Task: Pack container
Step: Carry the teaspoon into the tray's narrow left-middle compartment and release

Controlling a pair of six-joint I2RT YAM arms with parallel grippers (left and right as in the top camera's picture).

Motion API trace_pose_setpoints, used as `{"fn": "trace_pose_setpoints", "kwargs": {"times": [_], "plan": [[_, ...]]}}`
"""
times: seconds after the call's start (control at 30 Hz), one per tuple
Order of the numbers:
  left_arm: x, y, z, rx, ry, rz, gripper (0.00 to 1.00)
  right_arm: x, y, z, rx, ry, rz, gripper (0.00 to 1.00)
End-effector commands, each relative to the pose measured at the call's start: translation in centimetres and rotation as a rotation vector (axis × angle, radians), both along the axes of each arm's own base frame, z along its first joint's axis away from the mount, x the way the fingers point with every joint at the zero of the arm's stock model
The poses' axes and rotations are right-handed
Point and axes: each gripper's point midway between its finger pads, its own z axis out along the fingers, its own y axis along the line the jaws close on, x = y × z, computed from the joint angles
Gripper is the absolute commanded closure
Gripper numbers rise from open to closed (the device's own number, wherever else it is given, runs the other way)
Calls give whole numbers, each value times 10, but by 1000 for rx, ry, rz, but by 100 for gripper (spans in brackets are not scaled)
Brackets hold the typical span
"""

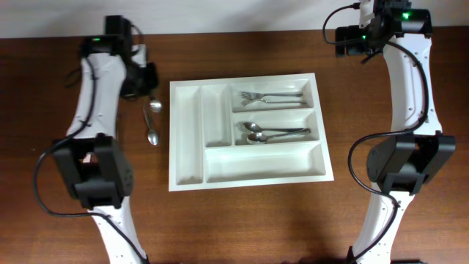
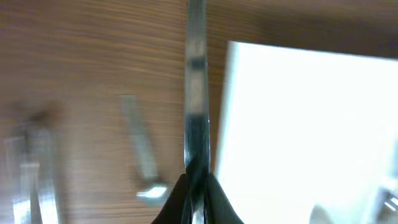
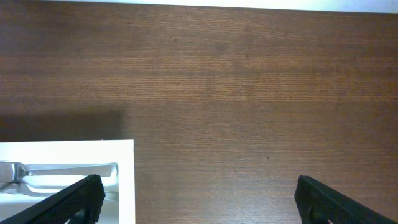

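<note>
The white container (image 1: 187,139) lies in the middle of the table. Forks (image 1: 267,96) lie in its top right compartment and spoons (image 1: 267,133) in the one below. My left gripper (image 1: 146,82) is just off the container's far left corner. In the blurred left wrist view it (image 2: 198,190) is shut on a thin metal utensil (image 2: 196,93) that runs out past the frame's top, with the container's edge (image 2: 298,124) to its right. My right gripper (image 3: 199,186) is open and empty above bare wood beside the container's far right corner (image 3: 124,180).
One spoon shows on the wood left of the container in the overhead view. Blurred utensils (image 2: 142,149) lie on the table in the left wrist view. The table's far edge runs behind both arms.
</note>
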Motion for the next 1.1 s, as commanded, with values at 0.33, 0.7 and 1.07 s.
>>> {"fn": "trace_pose_setpoints", "kwargs": {"times": [0.33, 0.7, 1.07], "plan": [[-26, -145, -5, -77, 22, -263, 98, 0, 2, 17, -7, -39, -2, 1], [-34, -159, -31, -68, 86, -291, 79, 1, 2, 18, -7, -40, -3, 1], [-16, -123, 18, -60, 33, -205, 73, 1, 2, 18, -7, -40, -3, 1]]}}
